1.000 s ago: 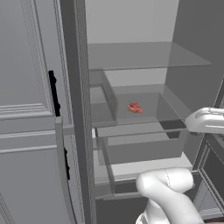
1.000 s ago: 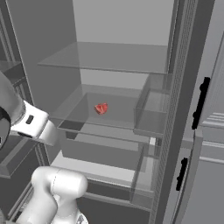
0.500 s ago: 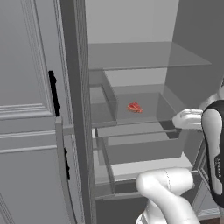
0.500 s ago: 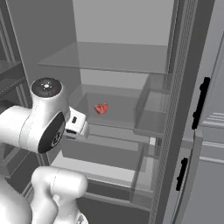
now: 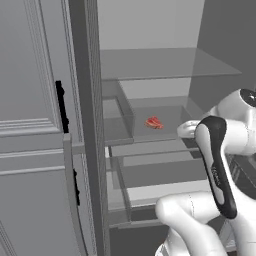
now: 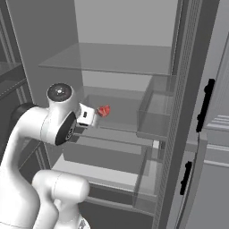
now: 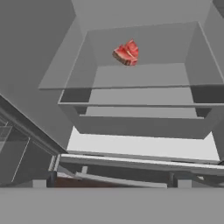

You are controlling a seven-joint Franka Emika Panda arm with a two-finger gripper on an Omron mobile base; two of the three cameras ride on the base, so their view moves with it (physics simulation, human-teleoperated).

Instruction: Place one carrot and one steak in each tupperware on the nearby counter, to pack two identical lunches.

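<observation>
White arm bent at elbow, gripper (image 6: 91,117) reaching forward

Steak (image 5: 154,122) (image 6: 103,111) (image 7: 127,53): small red slab of meat with pale streaks. It lies in a clear bin (image 5: 165,131) inside the open refrigerator, near the centre of the bin. In the hand view, it appears as two overlapping pieces, tilted rather than flat.
</observation>
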